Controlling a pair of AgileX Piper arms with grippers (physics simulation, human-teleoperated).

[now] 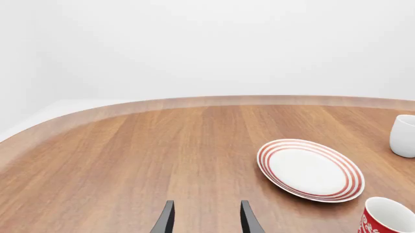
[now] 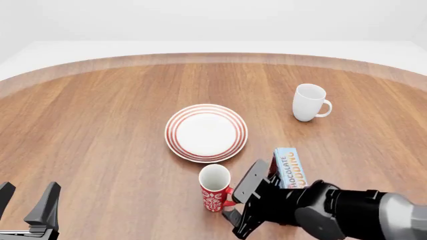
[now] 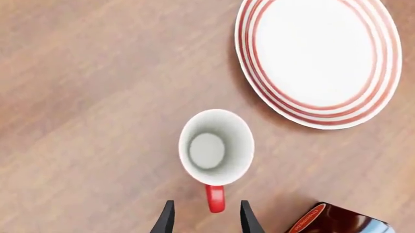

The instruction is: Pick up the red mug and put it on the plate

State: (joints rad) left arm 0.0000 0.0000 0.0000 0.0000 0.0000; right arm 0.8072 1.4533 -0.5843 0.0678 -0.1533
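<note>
Left wrist view first: my left gripper (image 1: 206, 219) shows only as two dark fingertips at the bottom edge, parted, with bare wood between them and nothing held. The plate (image 1: 310, 170) lies right of centre, and the red mug (image 1: 386, 217) peeks in at the lower right corner, well off the line of these fingers. A plain white mug (image 1: 403, 136) stands at the right edge, farther back on the table (image 1: 129, 160).

Front view next: the red mug (image 2: 215, 188) stands upright in the lower middle, just below the plate (image 2: 206, 132) and close to its rim, though I cannot tell whether they touch. My right gripper (image 2: 239, 200) sits just to the mug's right, jaws spread, on the side where the small handle juts out. My left gripper (image 2: 27, 202) waits open in the lower left corner, well apart from the mug, so the right arm is plainly the nearer one. A chocolate pudding box (image 2: 289, 167) lies just right of the mug, partly behind my right arm.

Right wrist view last: I look straight down the mug's mouth (image 3: 216, 147), so its long axis is vertical. Its handle (image 3: 215, 198) points directly into the gap of my right gripper (image 3: 206, 218), fingers apart on either side and empty. The plate (image 3: 318, 58) fills the upper right; to my mind the lift should carry the mug that way.
</note>
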